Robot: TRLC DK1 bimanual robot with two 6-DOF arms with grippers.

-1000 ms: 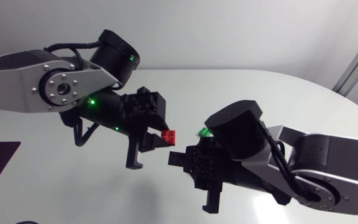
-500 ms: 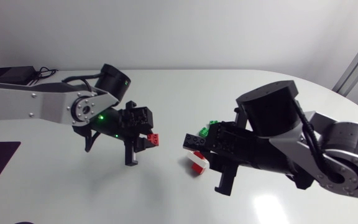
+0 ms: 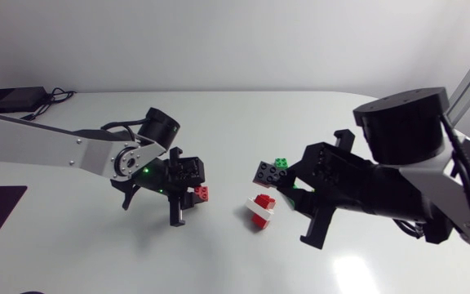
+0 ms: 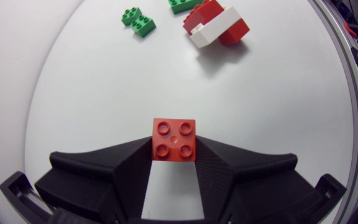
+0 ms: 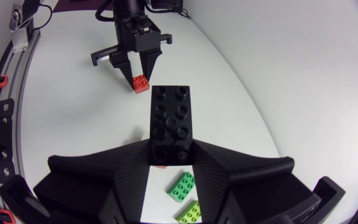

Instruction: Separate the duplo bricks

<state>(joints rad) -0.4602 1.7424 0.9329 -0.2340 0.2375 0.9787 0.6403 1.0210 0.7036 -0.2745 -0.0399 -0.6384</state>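
Now that the two arms have drawn apart since a second ago, the left fingers (image 4: pixel 143 163), left of the red-and-white stack (image 3: pixel 261 210), pinch a small red brick (image 4: pixel 174 140). The stack lies on the desk (image 3: pixel 219 261), with green bricks (image 3: pixel 281 163) just behind it. Right of the stack, the right fingers (image 5: pixel 135 165) pinch a long black brick (image 5: pixel 171 121).

White table (image 3: pixel 219 122), red-white stack (image 3: pixel 261 211), green bricks (image 4: pixel 143 25)
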